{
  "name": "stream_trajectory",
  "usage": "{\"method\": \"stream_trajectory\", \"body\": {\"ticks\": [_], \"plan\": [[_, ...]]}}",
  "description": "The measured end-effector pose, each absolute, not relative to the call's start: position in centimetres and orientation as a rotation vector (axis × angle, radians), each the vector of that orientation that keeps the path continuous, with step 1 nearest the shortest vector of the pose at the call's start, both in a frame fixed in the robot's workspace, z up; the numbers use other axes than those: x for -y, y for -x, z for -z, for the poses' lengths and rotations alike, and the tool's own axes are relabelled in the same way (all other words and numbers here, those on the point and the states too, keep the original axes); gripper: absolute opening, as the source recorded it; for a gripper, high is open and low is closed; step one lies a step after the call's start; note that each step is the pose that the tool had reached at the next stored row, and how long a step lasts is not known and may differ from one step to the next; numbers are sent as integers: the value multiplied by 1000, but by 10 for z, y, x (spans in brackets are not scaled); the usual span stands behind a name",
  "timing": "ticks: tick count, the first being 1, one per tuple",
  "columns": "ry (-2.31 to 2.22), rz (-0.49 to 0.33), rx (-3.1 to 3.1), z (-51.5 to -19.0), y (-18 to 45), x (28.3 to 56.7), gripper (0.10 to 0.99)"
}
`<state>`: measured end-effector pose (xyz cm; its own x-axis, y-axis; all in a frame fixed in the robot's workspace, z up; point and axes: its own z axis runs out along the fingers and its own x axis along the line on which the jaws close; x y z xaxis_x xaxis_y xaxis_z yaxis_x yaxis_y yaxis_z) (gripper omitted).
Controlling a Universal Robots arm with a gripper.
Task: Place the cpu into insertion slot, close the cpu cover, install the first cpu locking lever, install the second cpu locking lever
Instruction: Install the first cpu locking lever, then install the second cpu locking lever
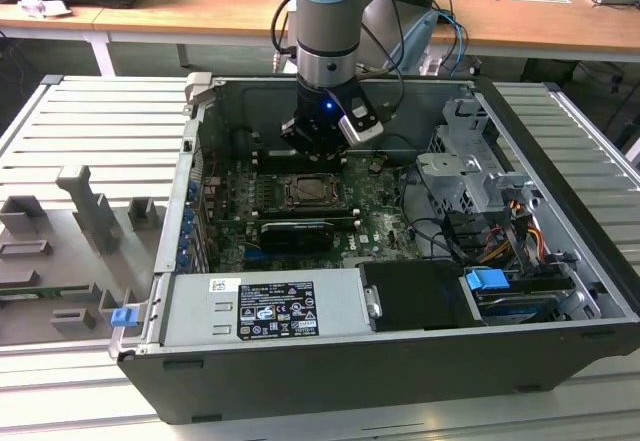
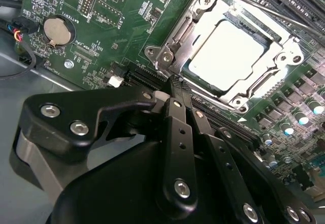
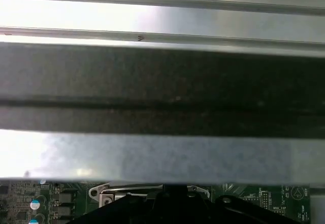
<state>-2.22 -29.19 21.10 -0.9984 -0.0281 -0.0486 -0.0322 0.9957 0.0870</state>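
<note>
While arm hangs over motherboard, exterior view: gripper (image 1: 318,147) just above socket. Second wrist view: cpu (image 2: 228,56) seated in slot, cpu cover (image 2: 200,8) down around it; fingers (image 2: 177,107) pressed together, empty (advice: press lever squarely).

The cpu (image 2: 229,56), a flat square chip with a pale silvery top, is seated level in the socket, framed by the silvery cpu cover (image 2: 277,66), which is folded down flat around it
</note>
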Motion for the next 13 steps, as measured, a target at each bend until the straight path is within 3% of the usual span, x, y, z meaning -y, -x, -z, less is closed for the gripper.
{"method": "stream_trajectory", "body": {"ticks": [13], "plan": [[47,-136,-3091,-211,22,299,106]]}}
